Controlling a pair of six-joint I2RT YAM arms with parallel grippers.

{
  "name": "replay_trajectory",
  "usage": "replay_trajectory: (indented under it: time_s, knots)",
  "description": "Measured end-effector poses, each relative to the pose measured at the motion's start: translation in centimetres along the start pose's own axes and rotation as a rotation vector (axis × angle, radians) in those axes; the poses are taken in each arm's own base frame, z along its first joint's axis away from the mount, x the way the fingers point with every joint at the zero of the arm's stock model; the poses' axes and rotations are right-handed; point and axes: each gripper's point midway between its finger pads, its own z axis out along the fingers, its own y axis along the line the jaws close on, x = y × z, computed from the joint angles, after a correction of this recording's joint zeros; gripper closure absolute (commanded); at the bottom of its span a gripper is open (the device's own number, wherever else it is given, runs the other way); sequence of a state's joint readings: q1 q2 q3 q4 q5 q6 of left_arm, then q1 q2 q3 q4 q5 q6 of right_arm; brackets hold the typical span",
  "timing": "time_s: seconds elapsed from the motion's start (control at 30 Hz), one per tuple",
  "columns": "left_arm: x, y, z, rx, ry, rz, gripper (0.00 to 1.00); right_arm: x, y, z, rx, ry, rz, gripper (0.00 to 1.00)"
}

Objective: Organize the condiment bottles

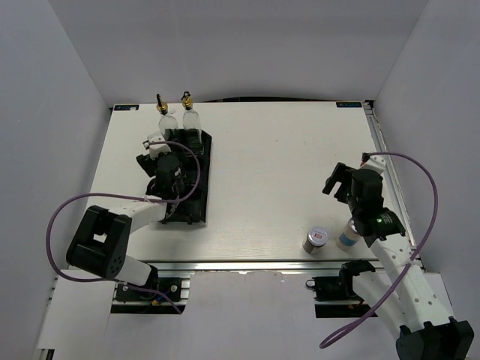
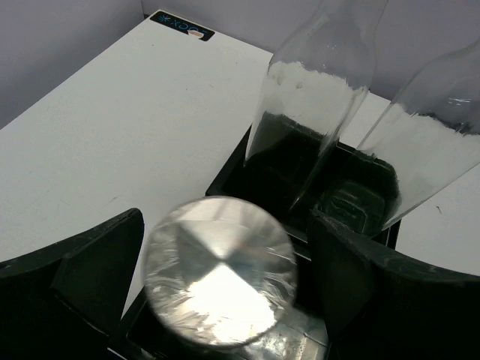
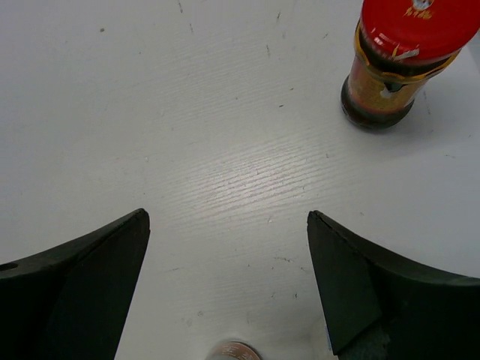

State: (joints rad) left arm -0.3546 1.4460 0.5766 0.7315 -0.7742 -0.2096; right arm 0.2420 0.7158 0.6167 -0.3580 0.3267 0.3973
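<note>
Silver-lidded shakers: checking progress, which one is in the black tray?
The silver-lidded shaker inside the left end effector, in the black plastic compartment tray; the red-label shaker and blue-white shaker stand on the white table.

Glass bottles (image 1: 190, 120) upright (in tray (image 1: 205, 180)), shaker (image 2: 220, 281) seemingly too

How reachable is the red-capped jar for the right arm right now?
Probably yes. The right pincer is open and the red-capped jar stands upright ahead, off-centre in the wrist view, with only bare table between. It would likely need a sideways shift first.
</note>
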Motion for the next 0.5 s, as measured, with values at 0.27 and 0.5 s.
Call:
replay_trajectory:
  time_s: [0.27, 0.5]
  knots:
    - [-2.6, 0.0, -0.9, -0.011, 0.053, -0.034, 0.02, -4.0, -1.4, -0.1, 0.160, -0.023, -0.002, 0.11]
    - [-7.0, -0.4, -2.3, 0.011, 0.066, -0.093, 0.02, -6.4, -4.4, 2.4, 0.305, 0.028, 0.034, 0.11]
